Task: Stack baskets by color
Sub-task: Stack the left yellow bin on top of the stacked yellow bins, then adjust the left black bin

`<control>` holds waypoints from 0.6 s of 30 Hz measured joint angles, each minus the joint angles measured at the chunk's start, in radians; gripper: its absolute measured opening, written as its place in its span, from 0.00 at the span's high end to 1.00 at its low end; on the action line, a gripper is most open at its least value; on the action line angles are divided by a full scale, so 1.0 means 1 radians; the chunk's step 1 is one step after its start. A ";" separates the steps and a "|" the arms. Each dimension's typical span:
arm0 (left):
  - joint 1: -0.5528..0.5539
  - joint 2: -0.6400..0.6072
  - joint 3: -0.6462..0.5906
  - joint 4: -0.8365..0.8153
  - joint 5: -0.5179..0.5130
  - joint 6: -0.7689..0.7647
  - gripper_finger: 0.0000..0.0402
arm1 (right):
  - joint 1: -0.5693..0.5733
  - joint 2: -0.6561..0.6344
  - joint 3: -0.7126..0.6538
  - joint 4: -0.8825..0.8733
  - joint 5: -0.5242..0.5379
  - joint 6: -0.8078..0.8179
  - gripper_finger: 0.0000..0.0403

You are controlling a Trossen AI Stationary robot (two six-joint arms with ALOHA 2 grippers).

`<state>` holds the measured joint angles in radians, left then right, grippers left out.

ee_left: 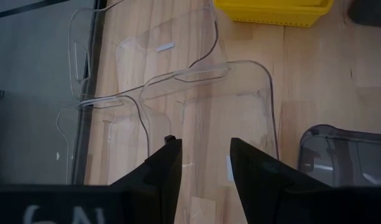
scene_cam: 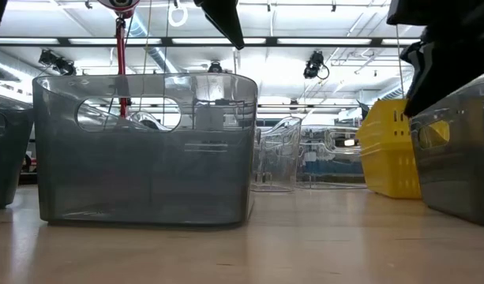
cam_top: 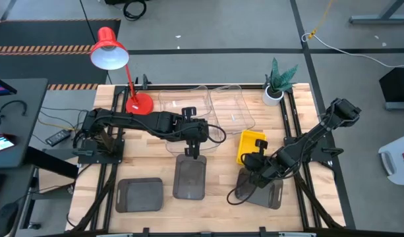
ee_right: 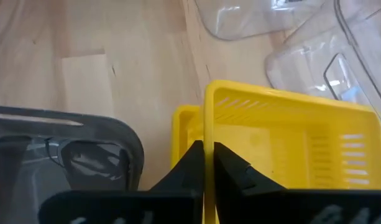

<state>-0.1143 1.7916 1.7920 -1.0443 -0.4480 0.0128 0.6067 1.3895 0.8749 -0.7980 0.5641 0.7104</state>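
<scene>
A yellow basket [ee_right: 289, 137] stands right of the table's middle [cam_top: 250, 146], with a second yellow wall [ee_right: 185, 124] showing just outside it. My right gripper [ee_right: 206, 149] is shut on its rim. A dark grey basket [cam_top: 264, 194] lies under the right arm. Two more grey baskets [cam_top: 190, 178] [cam_top: 139, 195] rest on their bottoms near the front. My left gripper [ee_left: 206, 162] hangs open over the middle [cam_top: 188, 150], above a clear basket [ee_left: 209, 106] and touching nothing. Two more clear baskets [cam_top: 185, 102] [cam_top: 231, 105] stand at the back. My right gripper pinches the top rim of the yellow basket's near wall [ee_right: 206, 115], one finger inside the basket and one outside. The fingers slant down from the table's near right side. In the low view the basket's bottom [scene_cam: 388, 189] looks down at table height.
A red desk lamp [cam_top: 113, 52] stands at the back left and a small potted plant [cam_top: 275, 82] at the back right. Bare wood shows along the front edge between the grey baskets.
</scene>
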 joint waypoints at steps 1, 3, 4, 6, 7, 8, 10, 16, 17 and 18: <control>0.000 0.000 0.000 0.000 0.000 0.000 0.65 | 0.000 0.000 0.000 -0.003 -0.005 -0.001 0.95; 0.000 0.000 0.000 0.000 0.000 0.000 0.65 | 0.000 0.000 0.000 -0.005 -0.015 0.009 0.95; 0.000 0.000 0.000 0.000 0.000 0.000 0.65 | 0.000 0.000 -0.002 -0.004 -0.021 0.017 0.94; 0.000 0.000 0.000 0.000 0.000 0.000 0.65 | 0.000 0.000 -0.009 -0.005 -0.036 0.036 0.92; 0.000 0.000 0.000 0.000 0.000 0.000 0.65 | 0.000 0.000 -0.012 -0.004 -0.044 0.046 0.91; 0.000 0.000 0.000 0.000 0.000 0.000 0.65 | 0.000 0.000 -0.017 0.000 -0.051 0.053 0.89; 0.000 0.000 0.000 0.000 0.000 0.000 0.65 | 0.000 0.000 -0.025 0.011 -0.069 0.065 0.86; -0.002 0.000 0.001 -0.009 0.000 0.009 0.65 | 0.000 0.000 -0.029 0.048 -0.084 0.067 0.77; -0.002 0.000 0.001 -0.024 0.000 0.025 0.65 | 0.000 0.000 -0.028 0.049 -0.091 0.062 0.76; -0.002 0.000 0.001 -0.048 0.001 0.043 0.65 | 0.000 0.000 -0.025 0.043 -0.098 0.061 0.75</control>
<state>-0.1162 1.7916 1.7931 -1.0927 -0.4473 0.0558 0.6070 1.3895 0.8497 -0.7551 0.4657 0.7717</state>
